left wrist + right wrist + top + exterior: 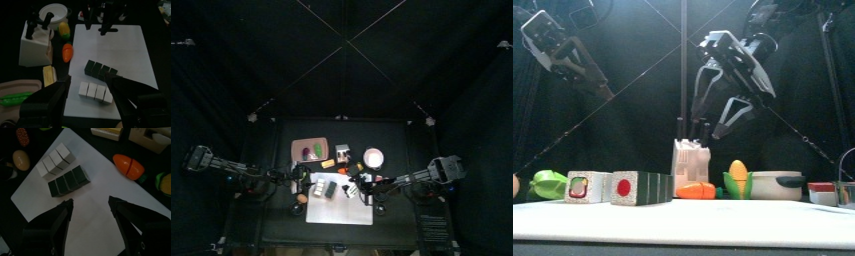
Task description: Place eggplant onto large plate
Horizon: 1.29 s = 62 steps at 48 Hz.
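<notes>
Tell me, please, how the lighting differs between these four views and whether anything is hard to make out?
Top view: mostly dark curtains, the table small, items tiny. Front view: evenly lit, knife block clear. Left wrist view: white board bright, the near left gripper dark and soft. Right wrist view: board dim, right gripper shadowed.

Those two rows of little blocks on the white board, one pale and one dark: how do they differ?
The pale block row is white, while the dark block row is near black. The pale row lies nearer the white board's edge; the dark row sits farther in. Both are four joined cubes, lying flat, parallel and close together, and no pincer touches either.
</notes>
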Each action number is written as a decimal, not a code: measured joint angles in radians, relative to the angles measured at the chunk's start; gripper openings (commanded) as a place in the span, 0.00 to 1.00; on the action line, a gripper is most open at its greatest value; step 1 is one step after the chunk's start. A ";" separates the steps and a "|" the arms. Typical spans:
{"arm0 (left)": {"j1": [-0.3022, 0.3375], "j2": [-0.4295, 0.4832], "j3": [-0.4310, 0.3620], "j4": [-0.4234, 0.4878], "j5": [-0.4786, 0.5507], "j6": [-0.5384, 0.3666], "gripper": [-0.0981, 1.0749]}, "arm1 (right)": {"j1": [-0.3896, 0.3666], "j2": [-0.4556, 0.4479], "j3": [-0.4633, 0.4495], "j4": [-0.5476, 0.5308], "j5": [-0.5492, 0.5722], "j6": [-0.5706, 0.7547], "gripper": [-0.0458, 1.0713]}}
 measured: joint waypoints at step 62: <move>0.048 -0.098 0.074 -0.075 -0.008 0.006 0.86 | 0.000 0.376 -0.495 0.192 0.324 0.209 0.86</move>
